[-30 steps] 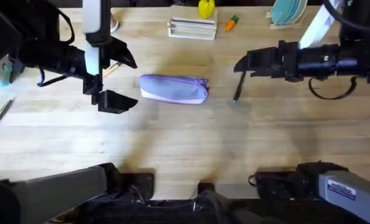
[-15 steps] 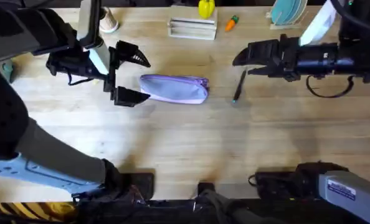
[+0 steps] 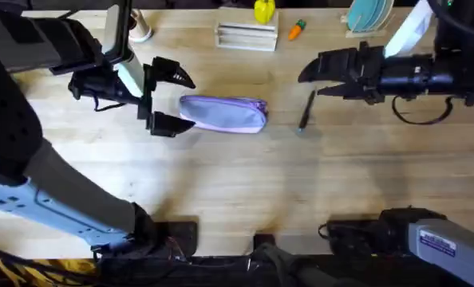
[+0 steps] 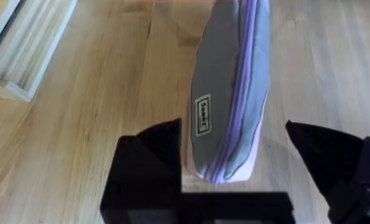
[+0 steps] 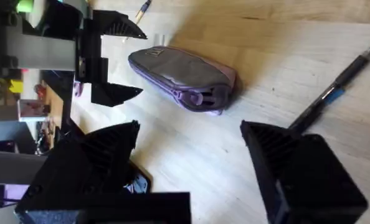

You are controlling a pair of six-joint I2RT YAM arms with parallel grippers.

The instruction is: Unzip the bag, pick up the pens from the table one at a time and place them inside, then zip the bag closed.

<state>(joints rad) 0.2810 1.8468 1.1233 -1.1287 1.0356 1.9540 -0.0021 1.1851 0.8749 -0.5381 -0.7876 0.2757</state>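
Note:
The lavender bag [image 3: 223, 113] lies zipped on the table [image 3: 237, 183]. My left gripper [image 3: 175, 100] is open at the bag's left end, one finger on each side of it. In the left wrist view the bag's end [image 4: 228, 93] sits between the open fingers [image 4: 149, 163]. The black pen [image 3: 305, 110] with a bluish end lies right of the bag. My right gripper [image 3: 307, 78] hovers open just behind that pen and holds nothing. The right wrist view shows the bag [image 5: 179, 71], the black pen [image 5: 334, 87], and the yellowish pen [image 5: 141, 9] beyond the left gripper [image 5: 110, 59].
A white slatted rack [image 3: 246, 36] stands at the back centre, with a yellow object [image 3: 264, 9] and an orange carrot toy [image 3: 297, 29] near it. Teal plates [image 3: 369, 14] stand at the back right. Bare table lies in front of the bag.
My left gripper has moved right, up to the bag's left end, staying open. The right gripper has barely shifted. Bag and black pen have not moved.

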